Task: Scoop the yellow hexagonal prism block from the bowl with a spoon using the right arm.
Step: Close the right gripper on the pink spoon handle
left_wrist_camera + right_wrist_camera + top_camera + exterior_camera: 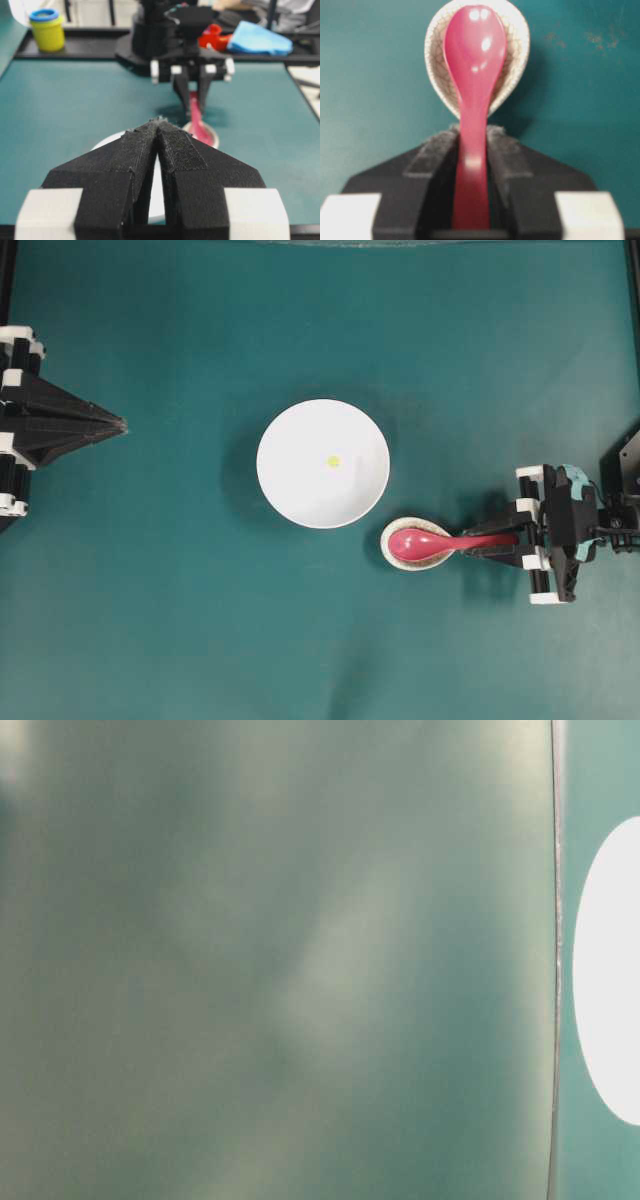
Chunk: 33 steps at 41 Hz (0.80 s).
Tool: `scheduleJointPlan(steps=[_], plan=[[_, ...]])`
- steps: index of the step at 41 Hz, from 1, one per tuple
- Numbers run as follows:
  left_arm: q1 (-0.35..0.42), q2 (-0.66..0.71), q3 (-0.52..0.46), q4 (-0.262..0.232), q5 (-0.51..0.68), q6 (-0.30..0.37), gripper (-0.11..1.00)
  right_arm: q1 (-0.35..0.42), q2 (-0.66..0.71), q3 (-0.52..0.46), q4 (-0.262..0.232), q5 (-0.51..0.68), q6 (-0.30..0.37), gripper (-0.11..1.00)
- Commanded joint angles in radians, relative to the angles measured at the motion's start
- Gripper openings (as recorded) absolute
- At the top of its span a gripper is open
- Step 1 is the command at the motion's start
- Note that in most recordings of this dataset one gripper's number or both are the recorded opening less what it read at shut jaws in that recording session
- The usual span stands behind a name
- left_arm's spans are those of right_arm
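A tiny yellow hexagonal prism block lies near the middle of the white bowl. To the bowl's lower right, the pink-red spoon rests with its scoop in a speckled oval rest, its handle pointing right. My right gripper is at the handle. In the right wrist view, both pads of the right gripper press the sides of the spoon handle. My left gripper stays at the far left, its fingertips together with nothing between them.
At the table's far end, behind the right arm, stand a yellow tub with a blue lid, a red object and a blue cloth. The table-level view is mostly blur, with only the bowl at its right edge.
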Motion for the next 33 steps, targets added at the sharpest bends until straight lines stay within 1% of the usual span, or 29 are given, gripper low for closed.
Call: scheduleJointPlan(steps=[1, 16, 28, 33], plan=[[-0.002, 0.009, -0.028, 0.002, -0.005, -0.002, 0.03, 0.003, -0.009, -0.009, 0.0, -0.003, -0.002, 0.27], [-0.002, 0.009, -0.028, 0.002, -0.005, -0.002, 0.03, 0.003, -0.009, -0.009, 0.0, -0.003, -0.002, 0.27], [-0.002, 0.009, -0.026, 0.002, -0.005, -0.002, 0.03, 0.005, -0.008, -0.014, 0.0, 0.018, -0.002, 0.27], [-0.002, 0.009, -0.026, 0.002, -0.005, -0.002, 0.03, 0.003, -0.008, -0.015, 0.0, 0.018, -0.002, 0.24]])
